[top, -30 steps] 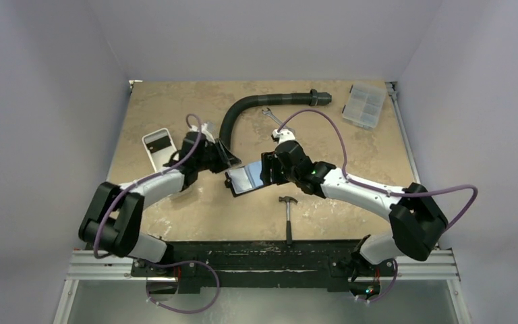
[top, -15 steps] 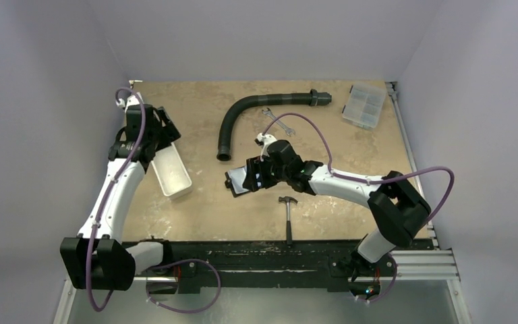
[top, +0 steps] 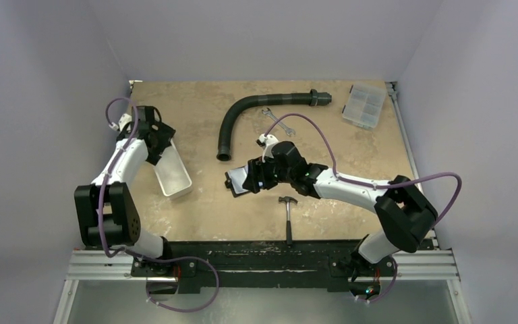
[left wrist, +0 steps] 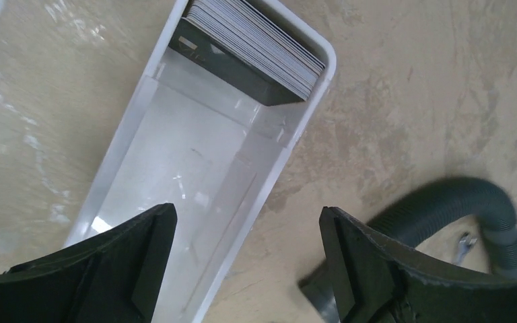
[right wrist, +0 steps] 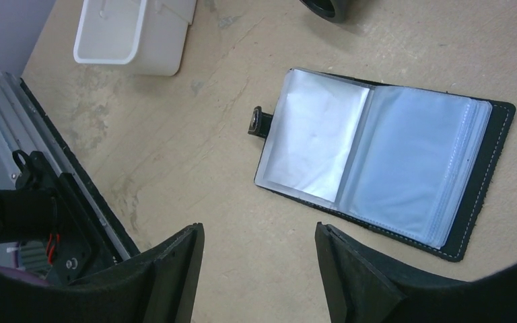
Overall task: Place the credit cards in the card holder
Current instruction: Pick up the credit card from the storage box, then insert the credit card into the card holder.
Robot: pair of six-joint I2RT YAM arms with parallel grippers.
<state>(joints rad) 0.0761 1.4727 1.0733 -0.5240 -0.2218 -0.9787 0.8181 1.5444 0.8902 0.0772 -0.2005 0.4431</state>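
Tan desk (top: 202,202): left tool (left wrist: 242,232) gapes empty over tray (left wrist: 295,131); cards (left wrist: 256,40) packed tight, so several may lift together. Right tool (right wrist: 259,252), wide and empty, hovers above holder (right wrist: 377,161).

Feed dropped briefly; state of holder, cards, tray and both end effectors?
Card holder: lying open and flat, pockets up.
White tray: upright, mostly bare inside.
Credit cards: stacked at one end of the tray.
Left end effector: open, empty, over the tray.
Right end effector: open, empty, over the holder.
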